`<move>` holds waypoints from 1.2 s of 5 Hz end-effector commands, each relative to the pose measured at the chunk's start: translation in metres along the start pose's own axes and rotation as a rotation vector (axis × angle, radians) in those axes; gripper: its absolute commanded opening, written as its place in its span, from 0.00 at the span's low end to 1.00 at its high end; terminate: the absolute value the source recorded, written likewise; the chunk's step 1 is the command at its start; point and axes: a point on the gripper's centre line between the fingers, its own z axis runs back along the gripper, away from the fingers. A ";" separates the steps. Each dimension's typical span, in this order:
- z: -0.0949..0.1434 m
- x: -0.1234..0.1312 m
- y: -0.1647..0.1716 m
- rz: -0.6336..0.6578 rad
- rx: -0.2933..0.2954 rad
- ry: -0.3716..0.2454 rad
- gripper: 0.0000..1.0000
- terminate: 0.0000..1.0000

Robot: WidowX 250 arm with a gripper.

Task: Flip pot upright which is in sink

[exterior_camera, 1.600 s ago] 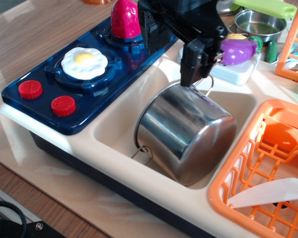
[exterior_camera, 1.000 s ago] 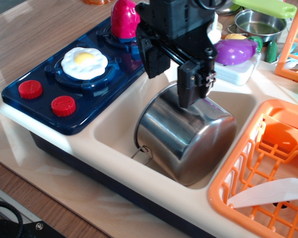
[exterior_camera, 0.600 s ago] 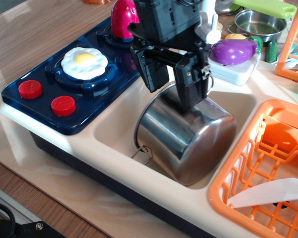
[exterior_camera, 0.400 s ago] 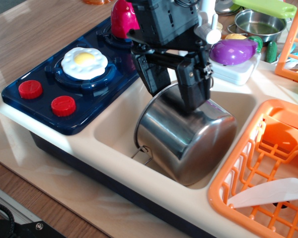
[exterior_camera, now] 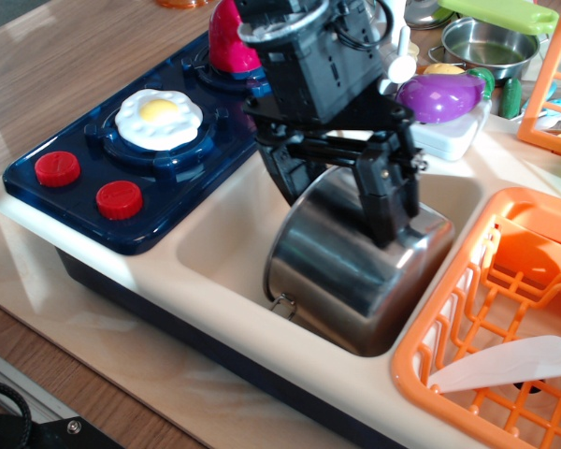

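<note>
Steel fills the middle of the single view: the pot [exterior_camera: 355, 267] lies on its side in the sink [exterior_camera: 220, 238], its curved wall facing the camera and its rim end turned toward the near-left, where a small wire handle [exterior_camera: 281, 305] shows against the sink's front edge. The black pincer [exterior_camera: 341, 192] hangs over the pot's upper back part with its two fingers spread — one dark finger [exterior_camera: 385, 201] lies against the shiny wall on the right, the other drops behind the pot on the left, so the jaws straddle the pot's edge or wall but do not look clamped on it; whether they touch on both sides I cannot tell. Judged from this, the task is barely begun: the pot is neither upright nor lifted, its opening not facing up. Left to do — get a firm hold, tip the pot until its base sits on the sink floor, then let go. Around the sink stand the blue toy stove [exterior_camera: 131, 159] with a fried egg [exterior_camera: 158, 117] and the orange dish rack [exterior_camera: 505, 309], both untouched.
</note>
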 end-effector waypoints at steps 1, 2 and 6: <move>-0.004 0.000 -0.008 0.024 0.002 -0.047 0.00 0.00; -0.007 0.000 -0.007 0.030 -0.006 -0.055 0.00 0.00; -0.008 0.005 -0.021 -0.019 0.302 -0.023 1.00 0.00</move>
